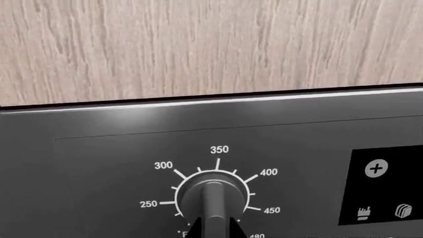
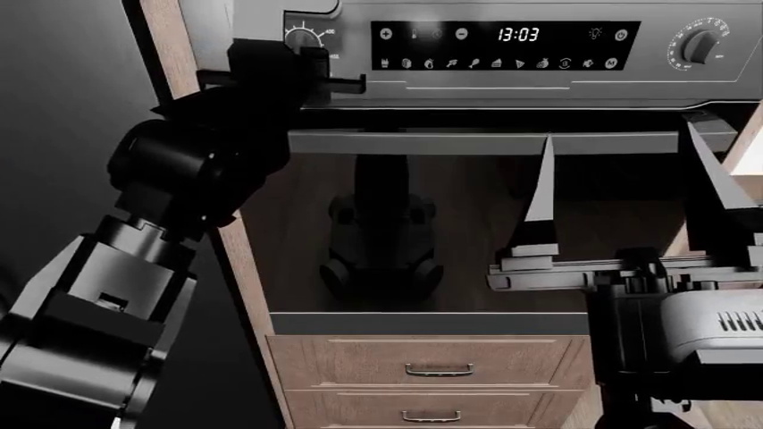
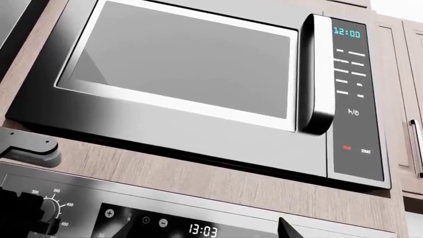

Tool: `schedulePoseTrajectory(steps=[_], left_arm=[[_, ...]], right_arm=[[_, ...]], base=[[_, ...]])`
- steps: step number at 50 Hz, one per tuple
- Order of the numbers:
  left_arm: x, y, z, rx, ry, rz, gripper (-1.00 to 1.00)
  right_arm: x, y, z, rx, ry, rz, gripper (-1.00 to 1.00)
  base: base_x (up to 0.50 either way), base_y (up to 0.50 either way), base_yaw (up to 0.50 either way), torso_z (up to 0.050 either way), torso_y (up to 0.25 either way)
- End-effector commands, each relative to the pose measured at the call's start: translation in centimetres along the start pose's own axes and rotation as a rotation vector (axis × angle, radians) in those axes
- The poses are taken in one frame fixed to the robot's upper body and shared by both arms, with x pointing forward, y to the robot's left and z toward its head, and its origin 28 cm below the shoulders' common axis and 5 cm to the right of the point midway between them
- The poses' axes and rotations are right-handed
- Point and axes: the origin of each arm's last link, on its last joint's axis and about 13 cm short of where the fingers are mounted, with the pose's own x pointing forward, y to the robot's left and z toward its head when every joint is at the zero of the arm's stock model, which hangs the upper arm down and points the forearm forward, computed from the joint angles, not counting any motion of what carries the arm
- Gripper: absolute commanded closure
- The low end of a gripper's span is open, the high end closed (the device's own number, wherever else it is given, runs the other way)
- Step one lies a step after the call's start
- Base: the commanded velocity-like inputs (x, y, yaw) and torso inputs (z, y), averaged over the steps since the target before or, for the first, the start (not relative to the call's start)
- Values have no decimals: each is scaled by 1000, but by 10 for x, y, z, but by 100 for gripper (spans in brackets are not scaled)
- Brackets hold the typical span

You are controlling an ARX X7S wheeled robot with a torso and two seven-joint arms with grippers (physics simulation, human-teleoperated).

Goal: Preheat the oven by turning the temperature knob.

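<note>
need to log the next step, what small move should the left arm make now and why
Probably close the left gripper on the temperature knob and then twist. In the left wrist view its dark fingertips sit either side of the knob's raised ridge, centred under the 350 mark, so it looks lined up; whether the pads already touch cannot be told. The right gripper hangs open, away from the oven.

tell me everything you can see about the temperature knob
The temperature knob is a small round dark-steel dial with a raised bar ridge, set at the left end of the oven panel. White numerals ring it: 250, 300, 350, 400, 450. The ridge stands about upright, toward 350. The left gripper has its dark jaws at the knob's lower edge; contact is unclear.
</note>
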Motion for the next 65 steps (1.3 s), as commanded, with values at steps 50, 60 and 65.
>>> schedulePoseTrajectory(steps=[50, 60, 65], left_arm=[[11, 5, 3, 224, -87, 68, 100], [16, 4, -3, 222, -68, 61, 100], [14, 5, 0, 279, -88, 79, 100]], right_arm=[[0, 0, 1, -2, 0, -2, -100], [0, 0, 1, -1, 0, -1, -100], [0, 0, 1, -1, -2, -1, -100]], base=[[0, 0, 0, 0, 0], [18, -1, -5, 0, 0], [31, -4, -14, 2, 0]])
